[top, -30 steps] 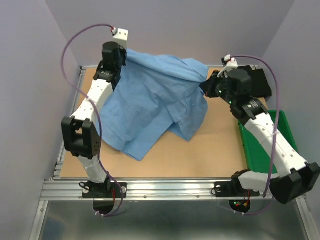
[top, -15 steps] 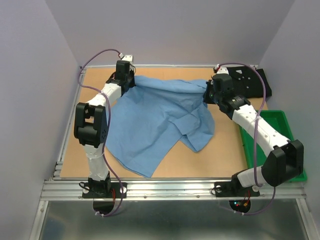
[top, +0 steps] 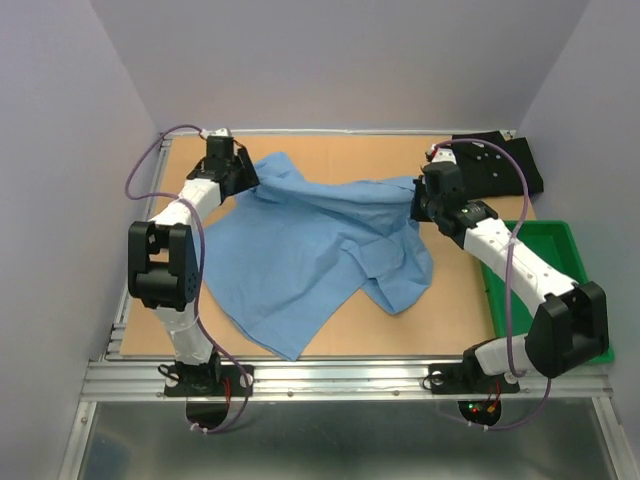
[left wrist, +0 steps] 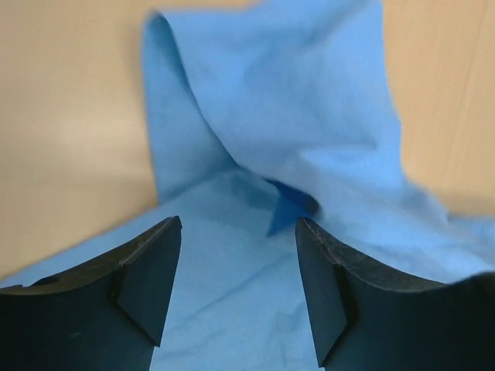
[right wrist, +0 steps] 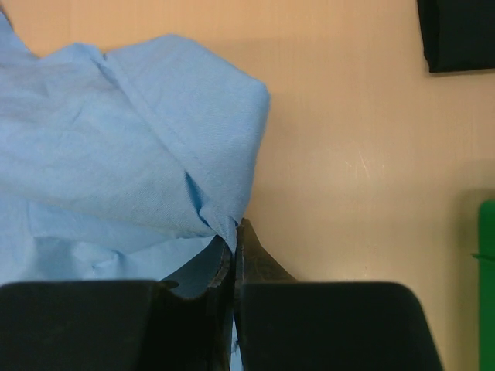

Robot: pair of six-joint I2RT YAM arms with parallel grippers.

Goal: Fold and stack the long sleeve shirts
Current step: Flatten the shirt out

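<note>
The light blue long sleeve shirt [top: 310, 250] lies crumpled and partly spread over the middle of the table [top: 440, 320]. My left gripper [top: 245, 180] is at the shirt's far left corner, open, with the blue cloth [left wrist: 286, 100] lying loose under its parted fingers [left wrist: 147, 278]. On the far right side, my right gripper [top: 416, 200] is shut on a pinched edge of the blue shirt [right wrist: 116, 131], holding it well above the table. The black long sleeve shirt [top: 497, 165] lies folded at the back right corner, its corner showing in the right wrist view [right wrist: 460, 35].
A green plastic tray [top: 560, 250] sits along the table's right edge, under my right arm; a sliver of the tray [right wrist: 487, 255] shows in the right wrist view. Purple walls close in the table at the back and both sides.
Both arms lowered the lifted shirt toward the table. My left gripper opened and let go of its corner, which dropped. My right gripper stays shut on the shirt's edge.
</note>
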